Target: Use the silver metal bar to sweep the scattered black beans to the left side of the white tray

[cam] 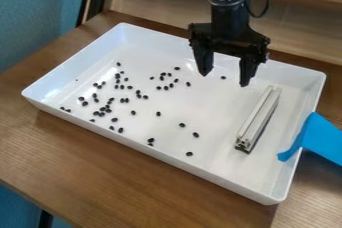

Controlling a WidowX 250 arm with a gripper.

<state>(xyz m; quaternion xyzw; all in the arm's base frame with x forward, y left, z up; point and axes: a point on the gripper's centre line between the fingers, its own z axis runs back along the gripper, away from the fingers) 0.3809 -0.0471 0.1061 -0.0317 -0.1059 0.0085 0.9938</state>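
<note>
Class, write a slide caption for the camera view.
Open black gripper above a white tray of small black pieces and a pale bar.

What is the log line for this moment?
gripper open, over white tray; pale bar lying inside; small black pieces scattered; blue tape on tray wall

The black arm hangs from the top edge, its pincer (226, 76) pointing down, fingers spread apart.

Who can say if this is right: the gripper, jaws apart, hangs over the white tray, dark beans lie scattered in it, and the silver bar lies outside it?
Not outside: the camera view shows the silver bar inside the white tray. The rest stands: the gripper, jaws apart, hangs over it, and dark beans lie scattered in it.
</note>
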